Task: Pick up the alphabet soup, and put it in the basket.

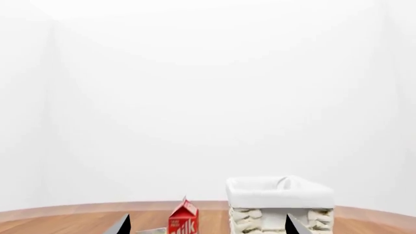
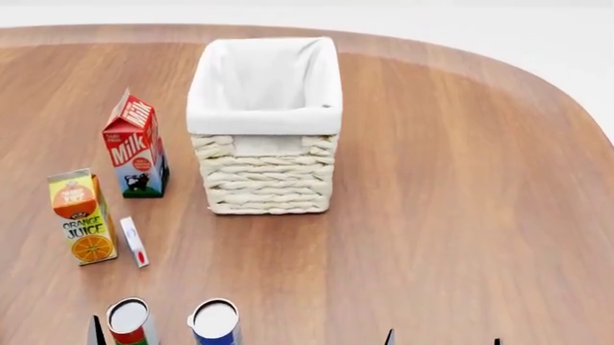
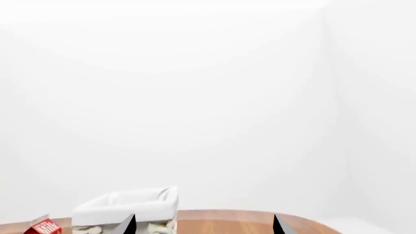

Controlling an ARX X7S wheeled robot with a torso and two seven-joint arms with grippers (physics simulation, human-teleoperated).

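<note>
The alphabet soup [image 2: 215, 321] is a small can with a blue label and a pale top, standing upright at the near edge of the head view. The cream wicker basket [image 2: 266, 108] with white cloth lining stands farther back on the table, empty; it also shows in the left wrist view [image 1: 279, 204] and the right wrist view [image 3: 123, 207]. My left gripper [image 1: 208, 226] is open and empty, with only its dark fingertips [image 2: 94, 332] showing, near the cans. My right gripper [image 3: 202, 225] is open and empty, to the right of the soup [image 2: 443, 340].
A red-and-green can [image 2: 128, 320] stands just left of the soup. A milk carton [image 2: 134, 147], an orange juice carton [image 2: 82, 215] and a small white-and-red box [image 2: 134, 242] stand left of the basket. The round wooden table [image 2: 461, 180] curves away at the right.
</note>
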